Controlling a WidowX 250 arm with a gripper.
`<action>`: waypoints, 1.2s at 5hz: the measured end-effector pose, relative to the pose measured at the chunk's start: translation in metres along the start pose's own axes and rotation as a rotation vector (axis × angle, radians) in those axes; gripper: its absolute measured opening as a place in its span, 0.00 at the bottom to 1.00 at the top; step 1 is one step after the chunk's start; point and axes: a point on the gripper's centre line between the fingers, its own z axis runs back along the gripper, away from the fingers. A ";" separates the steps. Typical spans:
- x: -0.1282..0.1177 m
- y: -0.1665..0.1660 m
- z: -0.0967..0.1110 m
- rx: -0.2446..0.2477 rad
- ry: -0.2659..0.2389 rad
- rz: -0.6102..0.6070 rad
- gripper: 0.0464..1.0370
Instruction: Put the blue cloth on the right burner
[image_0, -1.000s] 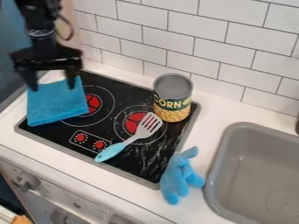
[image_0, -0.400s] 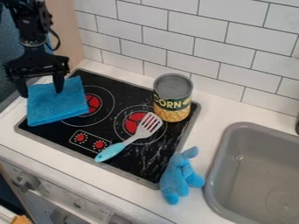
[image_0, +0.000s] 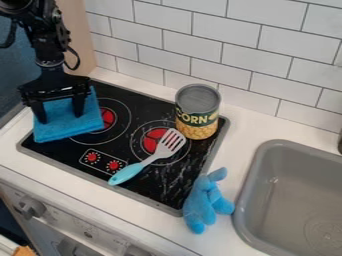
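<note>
camera view, fingers (image_0: 79, 106): held apart over the cloth, gripping nothing that I can make out; whether their tips press on it, I cannot tell.
change: I have swung back toward the view's right and a little lower, from the cloth's left side to well over it. The cloth has slid very slightly the same way.
blue cloth (image_0: 65, 128): beneath my fingers and spreading out in front of them, flat on the left of the cooktop (image_0: 137, 105), over part of the left burner (image_0: 107, 118).
meaning: a small gain at most; the cloth is still on the wrong side, so I judge I must close on it or drag it farther.
cloth's direction: its near edge slants, rising toward the view's right. It looks nearly square, and I hide some of its far side, so I cannot name a sure long axis.
right burner (image_0: 148, 144): to the right of my fingers, with the spatula (image_0: 127, 173) lying across it and the corn can (image_0: 197, 112) just beside; either could snag the cloth.
</note>
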 end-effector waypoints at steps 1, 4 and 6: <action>0.001 -0.008 -0.002 -0.004 0.001 0.001 0.96; -0.022 -0.080 0.003 -0.095 -0.001 -0.197 0.96; -0.068 -0.131 0.014 -0.169 0.026 -0.410 0.96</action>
